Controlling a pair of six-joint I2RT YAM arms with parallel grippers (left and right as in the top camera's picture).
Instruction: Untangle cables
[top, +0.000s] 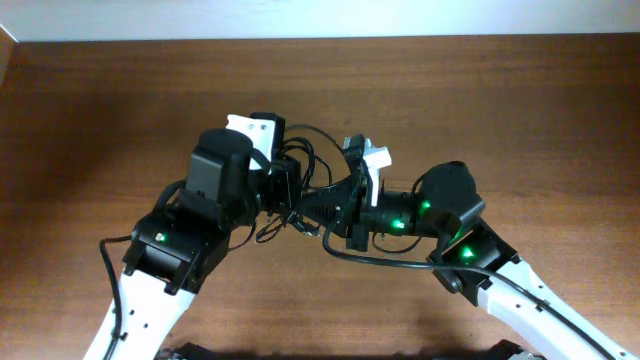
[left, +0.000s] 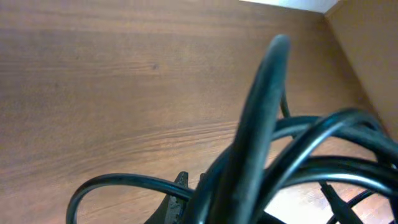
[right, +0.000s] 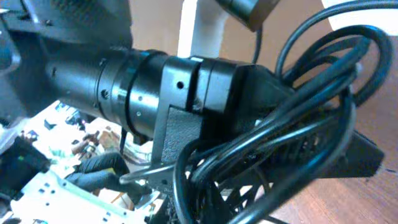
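Barely started tbh: the cables (top: 318, 158) are one knotted bunch held over the middle of the table (top: 100, 100), left gripper (top: 290, 190) and right gripper (top: 330, 205) both pinched shut, seemingly on it, so all the separating's left.

Brown wooden table (top: 80, 120) fills the overhead view, grain running left-right, matte with a soft sheen. White wall (top: 300, 18) strip along the far edge. Left wrist view: same wood, pale strip at the top right corner. Even indoor light.
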